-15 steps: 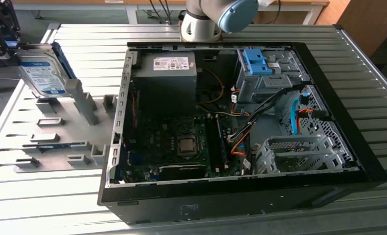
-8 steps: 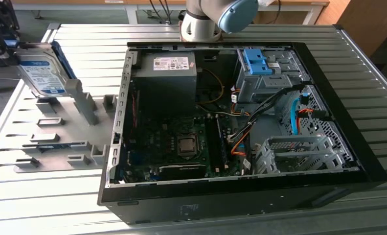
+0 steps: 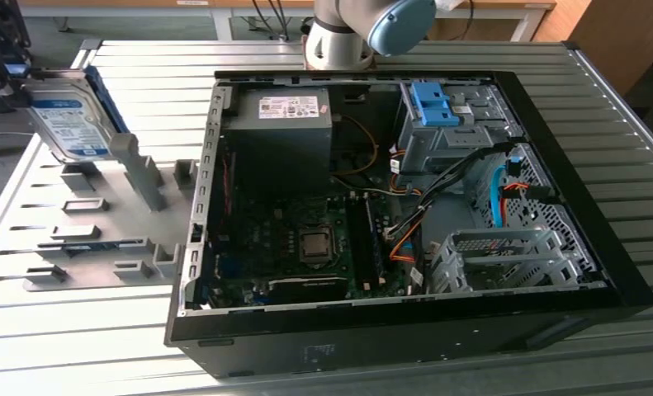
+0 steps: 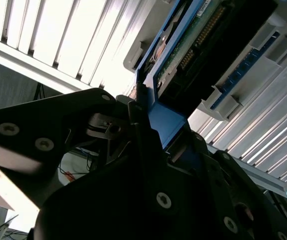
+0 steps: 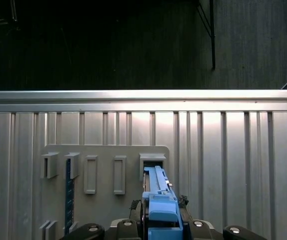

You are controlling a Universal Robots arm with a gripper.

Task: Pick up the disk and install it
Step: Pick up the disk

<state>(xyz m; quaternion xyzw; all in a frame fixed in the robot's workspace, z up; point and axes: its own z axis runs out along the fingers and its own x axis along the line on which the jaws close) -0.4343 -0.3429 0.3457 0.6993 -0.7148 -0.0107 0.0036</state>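
The disk (image 3: pixel 71 120) is a silver drive with a white-and-blue label and blue side rails. It stands tilted at the exterior view's far left, its lower end at the grey holder plate (image 3: pixel 95 239). My black gripper (image 3: pixel 5 70) is at its upper end, shut on the blue rail. In the second wrist view the fingers (image 4: pixel 139 117) clamp the blue rail, with the disk (image 4: pixel 203 45) showing its circuit-board side beyond them. In the first wrist view the disk (image 5: pixel 157 187) runs from my gripper (image 5: pixel 161 222) toward a slot in the holder plate (image 5: pixel 103 150).
An open black computer case (image 3: pixel 623 272) lies on the slatted metal table (image 3: pixel 62 346), at the exterior view's right of the holder. Inside are a grey power-supply box (image 3: pixel 276 140), a blue bracket (image 3: pixel 434 103), a metal drive cage (image 3: pixel 503 256) and loose cables. The arm's base (image 3: pixel 354 33) stands behind.
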